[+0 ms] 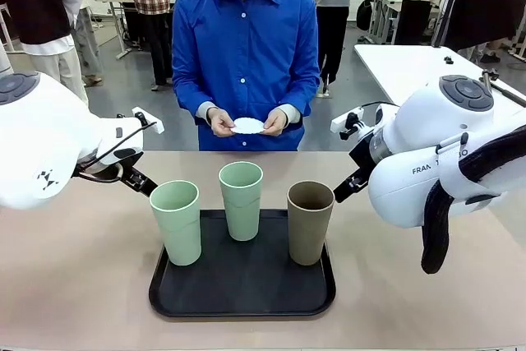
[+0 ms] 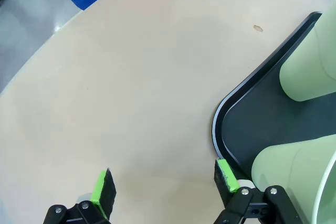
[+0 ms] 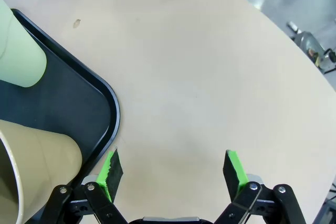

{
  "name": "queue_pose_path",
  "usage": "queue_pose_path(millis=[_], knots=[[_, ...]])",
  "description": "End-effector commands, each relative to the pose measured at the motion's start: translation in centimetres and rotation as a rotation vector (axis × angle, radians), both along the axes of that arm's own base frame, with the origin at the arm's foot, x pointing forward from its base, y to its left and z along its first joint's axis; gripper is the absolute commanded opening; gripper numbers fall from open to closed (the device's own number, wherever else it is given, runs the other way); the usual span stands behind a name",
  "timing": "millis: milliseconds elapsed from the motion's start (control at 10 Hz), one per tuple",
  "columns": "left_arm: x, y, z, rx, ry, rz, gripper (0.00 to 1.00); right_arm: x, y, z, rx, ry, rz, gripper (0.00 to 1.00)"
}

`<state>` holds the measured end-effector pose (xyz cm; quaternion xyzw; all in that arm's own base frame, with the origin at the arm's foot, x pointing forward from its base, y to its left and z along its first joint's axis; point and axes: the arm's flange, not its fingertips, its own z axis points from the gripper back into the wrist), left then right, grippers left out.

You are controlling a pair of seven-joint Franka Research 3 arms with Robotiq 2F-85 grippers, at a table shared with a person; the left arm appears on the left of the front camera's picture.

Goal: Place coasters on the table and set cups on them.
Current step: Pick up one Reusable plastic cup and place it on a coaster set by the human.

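Note:
Three cups stand upright on a black tray (image 1: 242, 297): a mint green cup (image 1: 176, 222) at the left, a second mint green cup (image 1: 241, 200) in the middle and a brown cup (image 1: 310, 222) at the right. The person at the far side holds a white scalloped coaster (image 1: 247, 126) in both hands above the table (image 1: 74, 277). My left gripper (image 2: 165, 184) hangs open over bare tabletop beside the tray's corner (image 2: 219, 124). Open as well, my right gripper (image 3: 173, 170) hovers over the table beside the tray's other corner (image 3: 107, 103), near the brown cup (image 3: 37, 166).
The tray takes up the middle of the near table. Bare tabletop lies to both sides of it and between it and the person. A white table (image 1: 411, 63) stands at the back right, and other people stand far behind.

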<state>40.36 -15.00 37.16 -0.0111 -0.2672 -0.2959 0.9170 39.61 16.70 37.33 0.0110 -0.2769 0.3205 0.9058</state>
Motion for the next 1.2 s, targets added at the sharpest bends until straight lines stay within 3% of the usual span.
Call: queue_pose_path(millis=[0, 800, 1000, 1100], knots=[[0.0, 0.0, 0.0, 0.000, 0.000, 0.000, 1.00, 0.0, 0.0, 0.0, 0.000, 0.000, 0.000, 1.00], [0.0, 0.0, 0.0, 0.000, 0.000, 0.000, 1.00, 0.0, 0.0, 0.0, 0.000, 0.000, 0.000, 1.00], [2.0, 3.4, 2.0, -0.071, 0.053, -0.007, 1.00, 0.8, -2.6, 1.4, 0.049, 0.071, -0.044, 1.00], [1.3, 3.9, 3.0, -0.056, 0.049, -0.014, 1.00, 0.2, -3.4, 1.9, 0.020, 0.119, -0.117, 1.00]])
